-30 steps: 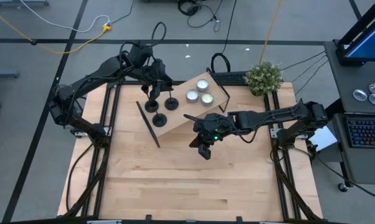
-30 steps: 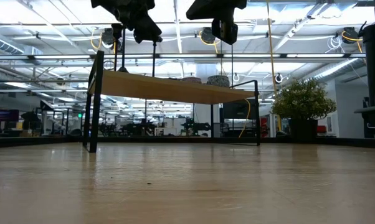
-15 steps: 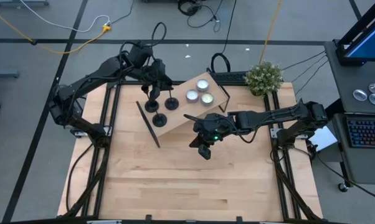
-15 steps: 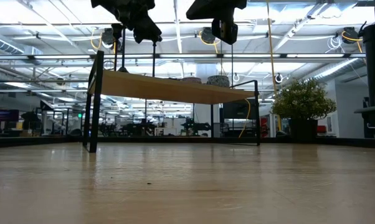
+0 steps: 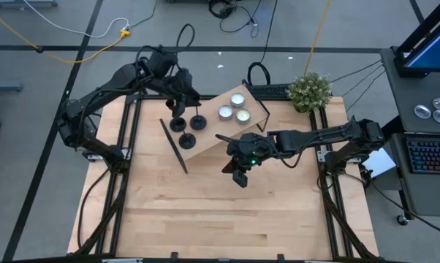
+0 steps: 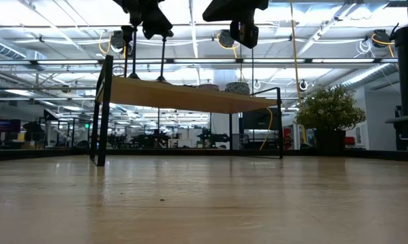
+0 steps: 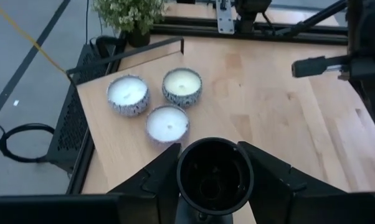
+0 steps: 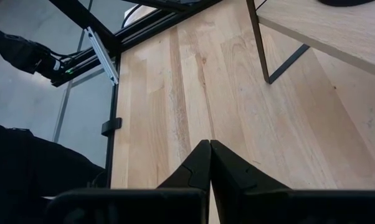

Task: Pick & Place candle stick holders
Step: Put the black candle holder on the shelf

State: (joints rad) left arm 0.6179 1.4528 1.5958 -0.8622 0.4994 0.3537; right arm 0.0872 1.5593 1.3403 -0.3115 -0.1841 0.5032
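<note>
Left hand: the left hand [image 5: 182, 93] is seen over the rear left part of the small raised wooden shelf with black metal legs [image 5: 214, 130], its two dark fingers [image 7: 151, 180] closed about midway onto the cup top of a small matte black candle stick holder with a round disc base and thin stem [image 7: 215, 175]; the cup is gripped between the fingers on both sides.

Held holder: in the low view its stem [image 6: 162, 57] is seen hanging upright from the hand, with the foot just at the shelf's top; whether the base rests on the shelf or is lifted clear cannot be told.

Other holders: two more matte black candle stick holders are seen on the same shelf, one [image 5: 177, 124] just beside the hand and one [image 5: 187, 141] nearer the shelf's front edge, both standing apart from the fingers.

Candles: three small round silvery-white tealight candles [image 5: 233, 107] are grouped at the shelf's far right end, well apart from the left hand; from the left wrist they are seen just beyond the gripped cup.

Right hand: the right hand [image 5: 238, 175] is held above the light wooden bench [image 5: 227, 219] in front of the shelf, its fingers [image 8: 206, 163] pressed shut together with nothing between them.

Surroundings: a small green potted plant [image 5: 309, 90] is set at the bench's rear right corner.
</note>
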